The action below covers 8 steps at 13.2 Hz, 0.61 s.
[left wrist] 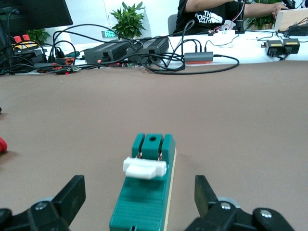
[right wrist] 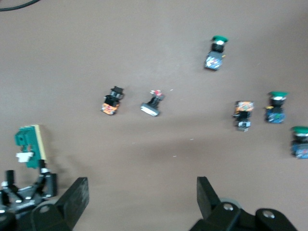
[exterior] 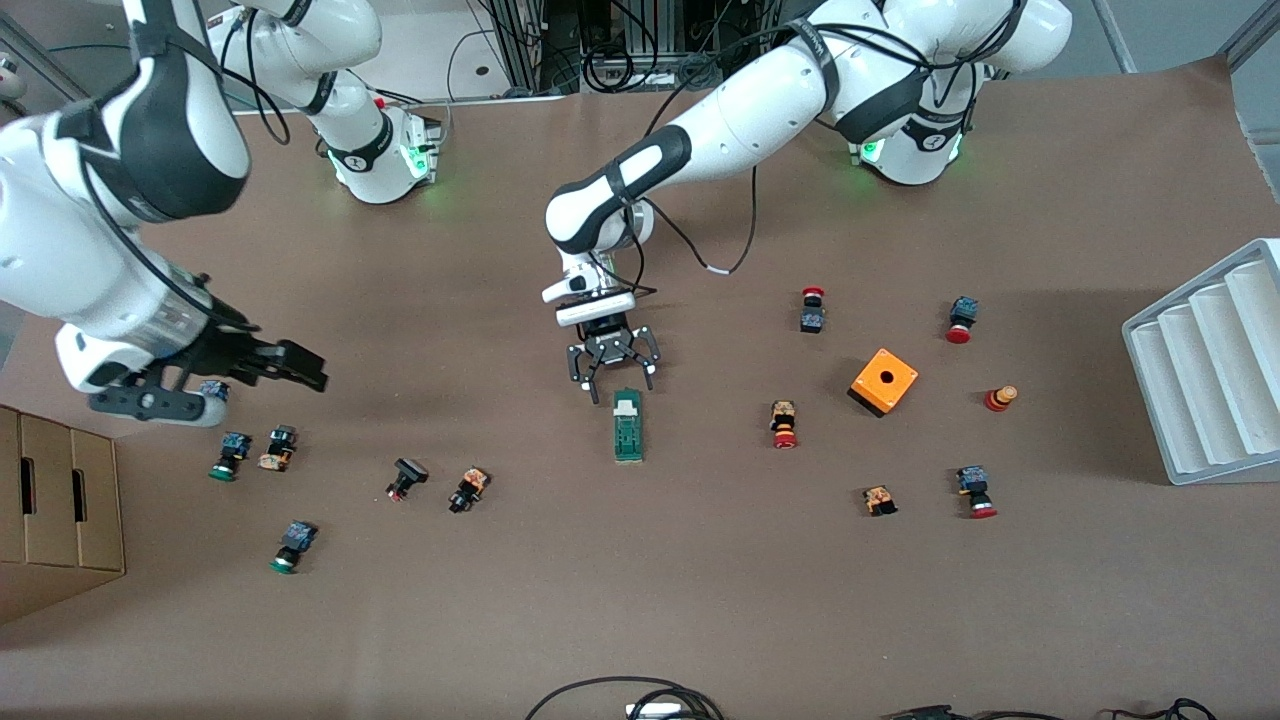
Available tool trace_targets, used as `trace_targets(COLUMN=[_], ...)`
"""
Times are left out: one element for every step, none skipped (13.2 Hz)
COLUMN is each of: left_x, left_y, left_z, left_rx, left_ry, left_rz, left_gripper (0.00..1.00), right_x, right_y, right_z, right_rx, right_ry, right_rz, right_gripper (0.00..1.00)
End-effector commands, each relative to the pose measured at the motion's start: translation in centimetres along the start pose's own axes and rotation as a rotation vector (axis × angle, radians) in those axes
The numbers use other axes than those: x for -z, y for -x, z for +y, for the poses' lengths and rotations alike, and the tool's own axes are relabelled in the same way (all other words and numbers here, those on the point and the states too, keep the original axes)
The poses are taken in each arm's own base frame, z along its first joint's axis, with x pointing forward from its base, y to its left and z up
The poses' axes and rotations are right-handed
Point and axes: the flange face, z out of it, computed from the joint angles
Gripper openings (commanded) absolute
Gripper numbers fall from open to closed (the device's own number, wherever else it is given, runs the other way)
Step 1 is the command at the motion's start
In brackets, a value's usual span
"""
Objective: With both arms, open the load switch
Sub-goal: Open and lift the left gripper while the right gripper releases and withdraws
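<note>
Now the load switch (exterior: 628,425) lies untouched just beyond the left gripper's (exterior: 612,374) spread jaws.

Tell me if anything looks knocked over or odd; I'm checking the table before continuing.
Several push buttons, like one near the orange cube, lie tipped on their sides. The load switch lies flat below the open left gripper; the open right gripper is moving.
</note>
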Motion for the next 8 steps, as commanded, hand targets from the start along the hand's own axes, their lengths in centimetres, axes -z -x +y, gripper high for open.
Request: trace_targets(left_x=[2.1,2.9,3.7,4.5,5.1,5.8,6.5,7.1], left_y=[-4.7,-6.2,-8.0,-9.5,-11.1,-12.8,-14.2,-15.8], left_z=[0.3,0.5,0.7,0.8,0.7,0.5,0.3,0.1], left_rx=[0.01,0.025,0.04,0.048,0.036,0.003,-0.038,-0.063], left_ry=[-0.012,-0.01,0.0,-0.003,-0.009,-0.019,-0.029,-0.031], left_rz=[-0.035,-0.055,-0.072,-0.093,-0.111,-0.144,-0.183,-0.206], left_gripper=[1.0,1.0,1.0,1.0,1.0,1.0,1.0,1.0], right_x=[1.2,1.2,1.1,0.7,0.5,0.3,0.2,0.4], right_y=[1.2,1.0,1.0,0.8,0.7,0.8,0.9,1.2], right_z=[2.2,2.9,3.0,3.0,2.9,2.6,2.7,2.6], right_rx=[0.091,0.131,0.182,0.208,0.211,0.216,0.214,0.218], right_ry=[0.045,0.047,0.047,0.047,0.047,0.046,0.044,0.042], right_rz=[0.013,0.011,0.01,0.015,0.026,0.038,0.035,0.036], right_gripper=[1.0,1.0,1.0,1.0,1.0,1.0,1.0,1.0])
